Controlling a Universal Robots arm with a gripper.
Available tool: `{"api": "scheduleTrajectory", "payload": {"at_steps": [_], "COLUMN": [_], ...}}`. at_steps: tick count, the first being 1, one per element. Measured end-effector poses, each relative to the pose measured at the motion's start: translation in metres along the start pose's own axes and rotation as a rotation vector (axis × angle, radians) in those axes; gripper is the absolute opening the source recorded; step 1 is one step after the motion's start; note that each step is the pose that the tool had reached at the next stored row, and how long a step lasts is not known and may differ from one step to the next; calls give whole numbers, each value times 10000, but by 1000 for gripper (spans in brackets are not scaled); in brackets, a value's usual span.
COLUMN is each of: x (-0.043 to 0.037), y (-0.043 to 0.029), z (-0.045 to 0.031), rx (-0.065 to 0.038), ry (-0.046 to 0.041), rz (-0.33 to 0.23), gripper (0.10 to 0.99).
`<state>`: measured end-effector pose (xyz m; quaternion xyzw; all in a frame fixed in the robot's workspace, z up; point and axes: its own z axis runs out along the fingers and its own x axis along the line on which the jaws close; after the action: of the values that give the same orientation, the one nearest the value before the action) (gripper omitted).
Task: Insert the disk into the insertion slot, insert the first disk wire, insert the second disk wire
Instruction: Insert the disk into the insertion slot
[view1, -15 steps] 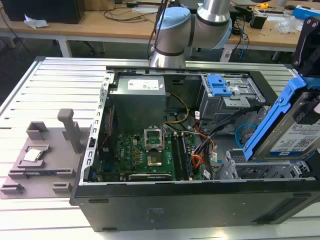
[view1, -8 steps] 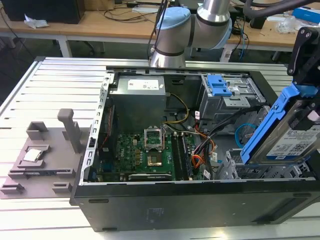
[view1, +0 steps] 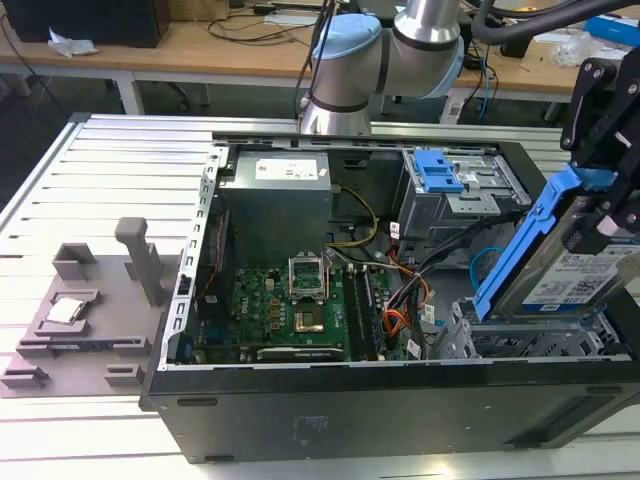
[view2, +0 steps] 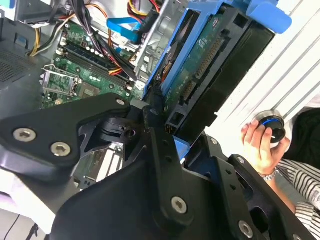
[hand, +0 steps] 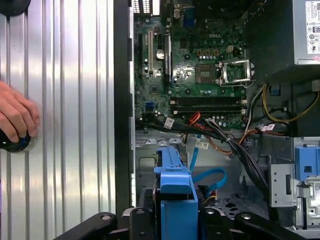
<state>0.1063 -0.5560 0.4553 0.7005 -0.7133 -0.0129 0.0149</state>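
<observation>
While the fingers (view2: 159, 131) are clamping the disk (view1: 575, 270) by its blue carrier (hand: 172, 185) (stiff, heavy, I judge), it is hanging about upright.

print on disk (view1: 580, 278), apparently illegible

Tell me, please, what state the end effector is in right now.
End effector: closed on the disk, over the insertion slot.
</observation>
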Motion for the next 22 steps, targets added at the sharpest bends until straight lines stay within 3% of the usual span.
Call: {"api": "scheduleTrajectory", "payload": {"at_steps": [3,13,22], "x": [-53,-57,-73], "y": [-1,-8,-6], "z": [58,235,203], "rx": [0,-1,8], "ry": [1,-3,-4], "rz": [-6,-7,-5], "gripper": [365,365,365]}}
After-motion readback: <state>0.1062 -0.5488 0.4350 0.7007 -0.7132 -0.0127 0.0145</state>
